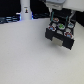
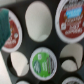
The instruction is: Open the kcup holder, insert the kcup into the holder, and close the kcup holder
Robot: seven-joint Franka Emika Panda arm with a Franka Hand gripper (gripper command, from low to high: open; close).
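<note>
In the open kcup holder (image 1: pixel 60 34), the kcup (image 2: pixel 44 62) sits upright, green top skyward; pincer state indiscernible.

Surface: broad, pale white tabletop (image 1: pixel 30 55).
Resting on it, exterior view's right: black boxy kcup holder (image 1: pixel 59 34) with pale grey front panels.
Resting on it, far edge: tall white stand (image 1: pixel 25 12).

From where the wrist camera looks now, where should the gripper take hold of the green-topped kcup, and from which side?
Grip the kcup across its round rim, coming straight down from above. Its green lid faces the camera and it sits in a hole of the kcup holder, so only the top is reachable.
</note>
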